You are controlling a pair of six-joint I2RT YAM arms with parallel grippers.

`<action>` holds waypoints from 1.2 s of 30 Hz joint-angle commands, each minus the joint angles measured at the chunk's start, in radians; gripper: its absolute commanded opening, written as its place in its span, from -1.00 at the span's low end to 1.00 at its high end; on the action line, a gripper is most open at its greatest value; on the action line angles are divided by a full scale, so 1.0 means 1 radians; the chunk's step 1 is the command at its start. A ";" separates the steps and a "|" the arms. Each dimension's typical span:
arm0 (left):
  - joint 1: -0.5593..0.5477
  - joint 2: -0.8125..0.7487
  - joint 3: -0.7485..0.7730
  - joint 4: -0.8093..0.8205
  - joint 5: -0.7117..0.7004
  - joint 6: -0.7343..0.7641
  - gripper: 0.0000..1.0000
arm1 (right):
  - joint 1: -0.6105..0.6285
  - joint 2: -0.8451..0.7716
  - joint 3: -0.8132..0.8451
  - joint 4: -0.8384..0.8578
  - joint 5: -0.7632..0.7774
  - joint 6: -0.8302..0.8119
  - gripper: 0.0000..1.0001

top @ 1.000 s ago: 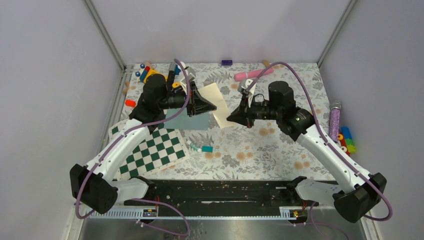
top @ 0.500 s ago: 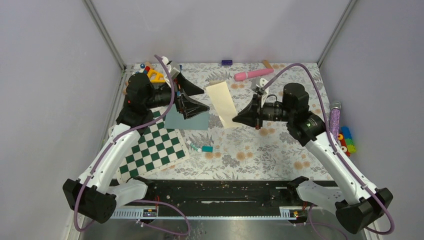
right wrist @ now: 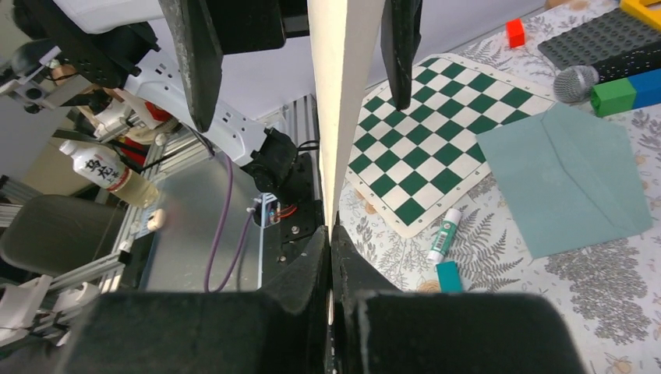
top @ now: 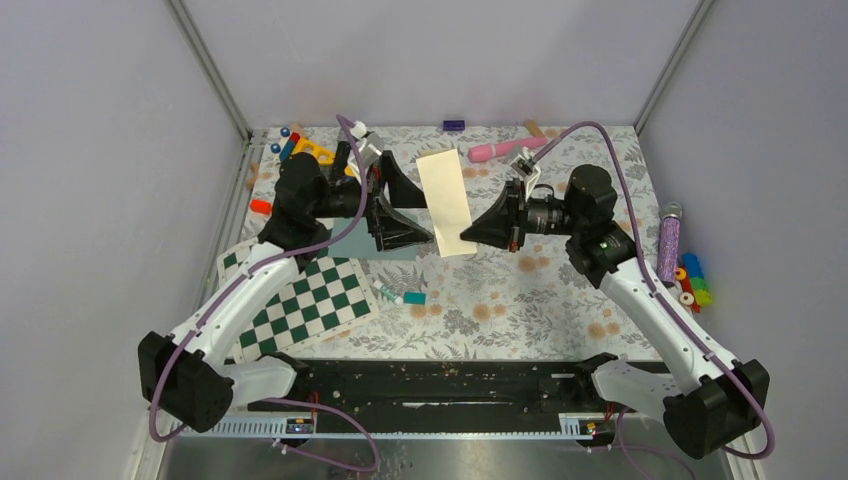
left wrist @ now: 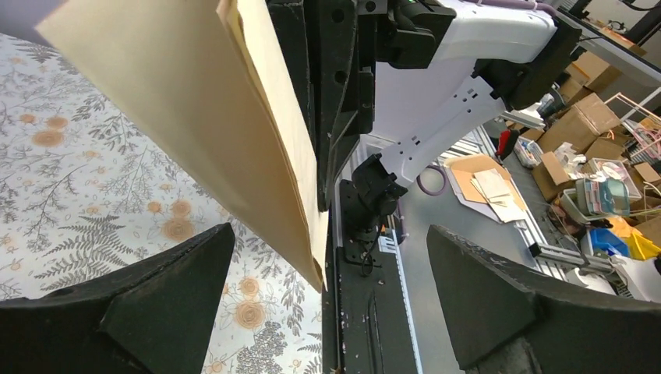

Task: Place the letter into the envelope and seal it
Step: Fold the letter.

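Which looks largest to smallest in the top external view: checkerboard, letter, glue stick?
1. checkerboard, largest even though it is partly covered.
2. letter, held lifted by the right gripper, so it is nearer the camera and looks somewhat enlarged.
3. glue stick, clearly smallest.

Opposed wrist closeups, seemingly same letter (left wrist: 179, 93)

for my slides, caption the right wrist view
Right gripper pinches the letter on edge; open left gripper straddles it, envelope lying flat beyond.

Noted: letter (top: 445, 200) plain cream-tan; envelope (right wrist: 565, 183), below black left gripper (top: 430, 221), muted teal; checkerboard (top: 300, 300) green-white squares; table (top: 500, 300) grey-tan floral print.
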 commanded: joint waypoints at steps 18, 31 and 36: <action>-0.026 0.063 0.078 -0.033 -0.025 0.042 -0.64 | -0.006 0.044 -0.027 0.128 -0.098 0.065 -1.00; -0.080 0.034 0.073 -0.272 -0.090 0.285 -1.00 | -0.007 0.058 0.065 0.041 -0.100 0.030 -0.45; -0.090 0.024 0.063 -0.311 -0.099 0.322 -1.00 | -0.008 0.098 0.142 -0.040 -0.088 0.003 -0.24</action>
